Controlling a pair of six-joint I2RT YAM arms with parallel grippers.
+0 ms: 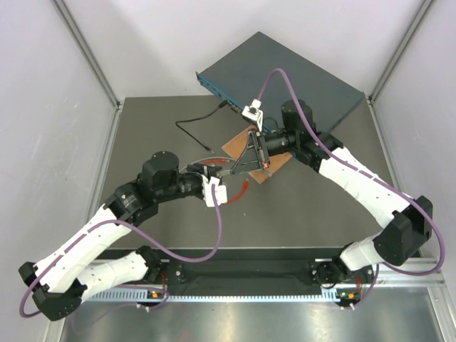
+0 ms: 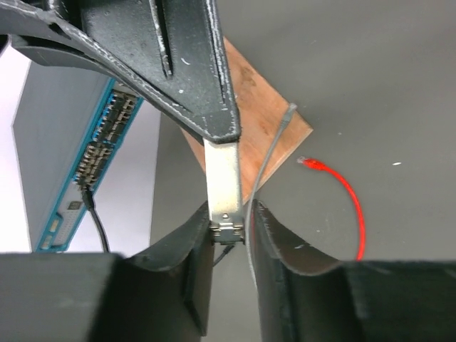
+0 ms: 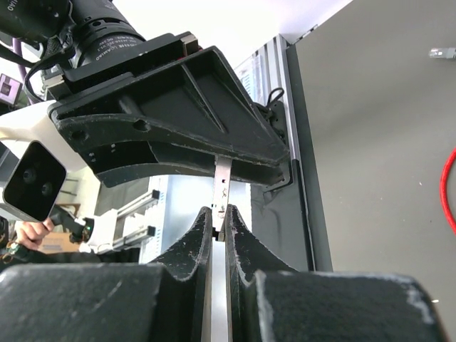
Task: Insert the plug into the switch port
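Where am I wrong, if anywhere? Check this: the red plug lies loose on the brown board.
One thing is wrong: the plug does lie loose, but on the dark table, just off a corner of the brown board, not on it. The left wrist view shows the gap between them.

The red-booted plug [image 2: 311,163] lies unplugged on its curving cable, well apart from the switch port [image 2: 107,139].

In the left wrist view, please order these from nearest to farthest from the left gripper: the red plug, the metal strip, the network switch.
1. metal strip, between the fingers of the left gripper.
2. red plug, ahead to the right.
3. network switch, far at the left.
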